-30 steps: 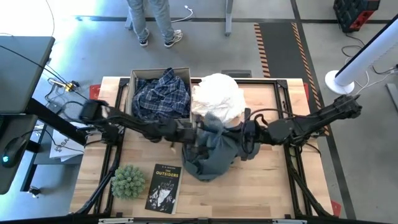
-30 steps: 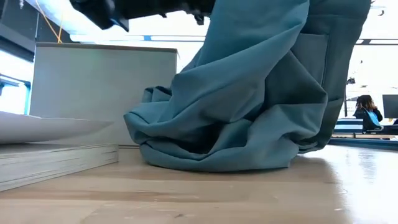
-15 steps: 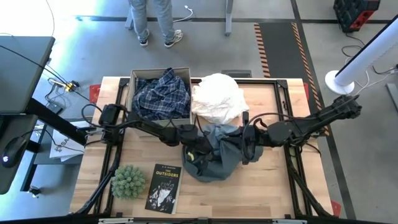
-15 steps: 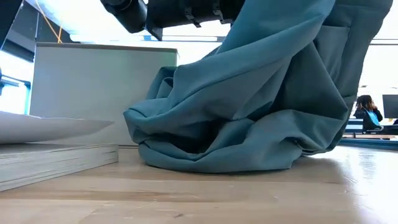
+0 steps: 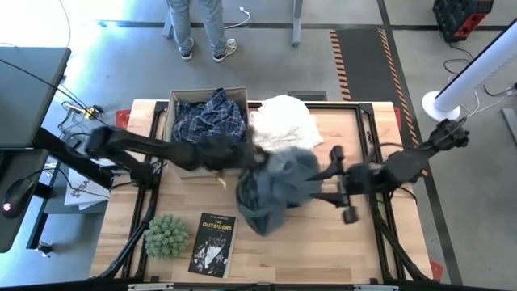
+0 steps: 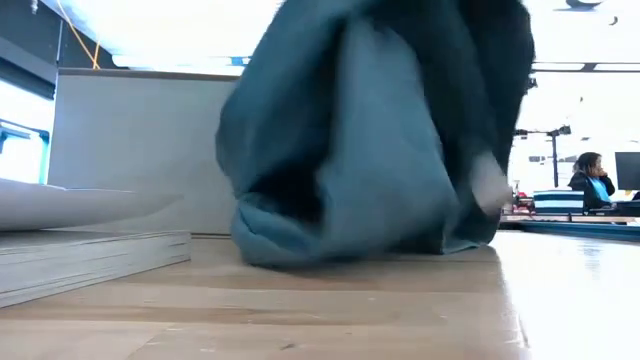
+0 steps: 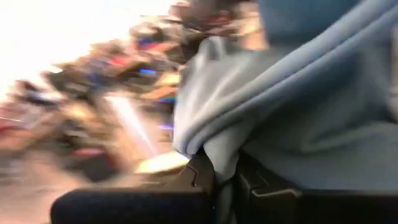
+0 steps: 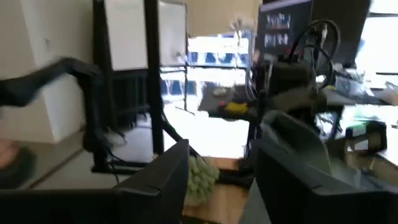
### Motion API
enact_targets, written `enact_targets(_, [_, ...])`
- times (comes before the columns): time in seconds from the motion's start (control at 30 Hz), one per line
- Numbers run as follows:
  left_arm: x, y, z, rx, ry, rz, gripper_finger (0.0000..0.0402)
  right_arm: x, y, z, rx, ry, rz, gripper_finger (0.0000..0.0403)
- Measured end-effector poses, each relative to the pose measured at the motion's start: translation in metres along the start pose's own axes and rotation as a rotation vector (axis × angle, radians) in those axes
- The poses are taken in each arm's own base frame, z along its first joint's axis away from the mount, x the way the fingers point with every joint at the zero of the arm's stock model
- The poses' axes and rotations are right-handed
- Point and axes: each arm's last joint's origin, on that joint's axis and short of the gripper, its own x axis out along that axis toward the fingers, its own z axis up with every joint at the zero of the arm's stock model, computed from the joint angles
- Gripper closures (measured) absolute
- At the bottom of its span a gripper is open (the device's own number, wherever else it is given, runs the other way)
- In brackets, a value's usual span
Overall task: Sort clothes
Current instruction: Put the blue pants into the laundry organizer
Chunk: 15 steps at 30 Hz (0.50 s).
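Observation:
The grey-green shirt (image 5: 279, 187) hangs bunched at the table's middle, its lower end (image 6: 330, 250) on the wood. My left gripper (image 5: 255, 159) reaches in from the left and is shut on the shirt's upper part. To the right of the shirt, my right gripper (image 5: 333, 184) is open, its fingers (image 8: 168, 177) with nothing between them. A white garment (image 5: 283, 121) lies heaped at the far middle. Blue-and-white plaid shirts (image 5: 208, 121) fill the cardboard box (image 5: 174, 101) at the far left. My left gripper pinches a fold of the shirt's cloth (image 7: 217, 155) between its two fingers (image 7: 196, 180), several layers as it looks. It comes in roughly level from the table's left. The shirt hangs below and beside the hold, mostly raised, with its lower end on the table.
A book (image 5: 214, 242) and a green spiky plant (image 5: 166, 234) lie near the front left edge. The book also shows at the low view's left (image 6: 80, 255). A person's legs (image 5: 202, 28) stand beyond the far edge. Bare wood lies at the front right (image 5: 339, 250).
My left gripper has shut on the shirt and moved toward the far edge, near the box, drawing the cloth up into a narrower bunch. My right gripper has opened, let go of the shirt and drawn back toward the table's right edge.

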Motion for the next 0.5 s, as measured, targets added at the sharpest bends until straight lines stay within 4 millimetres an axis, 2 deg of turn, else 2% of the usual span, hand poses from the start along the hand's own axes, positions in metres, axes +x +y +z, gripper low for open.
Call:
enact_targets(0.1, [-0.039, 0.045, 0.046, 0.113, -0.079, 0.178, 0.0397, -0.008, 0.004, 0.006, -0.003, -0.002, -0.004, 0.0220])
enact_targets(0.2, [-0.088, 0.099, 0.104, 0.213, -0.217, 0.392, 0.0398, -0.008, 0.008, 0.000, -0.035, 0.044, -0.056, 0.0218])
enact_targets(0.3, [-0.135, 0.146, 0.150, 0.325, -0.300, 0.617, 0.0398, -0.009, 0.005, -0.004, -0.055, 0.081, -0.139, 0.0218])
enact_targets(0.4, [-0.171, 0.179, 0.181, 0.375, -0.307, 0.764, 0.0399, -0.007, 0.003, -0.010, -0.063, 0.130, -0.205, 0.0218])
enact_targets(0.5, [-0.189, 0.196, 0.193, 0.420, -0.230, 0.761, 0.0400, -0.006, 0.001, -0.014, -0.060, 0.153, -0.238, 0.0218])
